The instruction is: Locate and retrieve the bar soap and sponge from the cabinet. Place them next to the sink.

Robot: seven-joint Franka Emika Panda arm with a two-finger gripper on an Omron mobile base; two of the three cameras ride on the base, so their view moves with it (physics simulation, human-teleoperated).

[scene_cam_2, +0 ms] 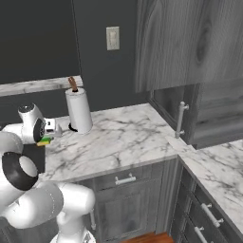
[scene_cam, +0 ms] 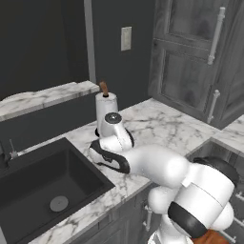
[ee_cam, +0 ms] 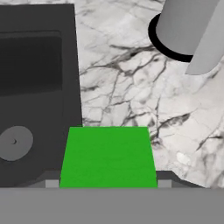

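1. The two-finger gripper (scene_cam_2: 47, 135) is closed on the flat green rectangular sponge (ee_cam: 108, 156), held above the white marble counter (ee_cam: 131, 96) beside the dark charcoal sink (ee_cam: 39, 65).
2. Released here, it could tip over the basin's edge.

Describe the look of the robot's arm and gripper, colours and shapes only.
The arm is glossy white, built of fat rounded segments joined by dark, nearly black bands at the joints. A round white cap with a grey disc tops the wrist. The gripper is small, white and blocky; its fingers are too hidden to describe.
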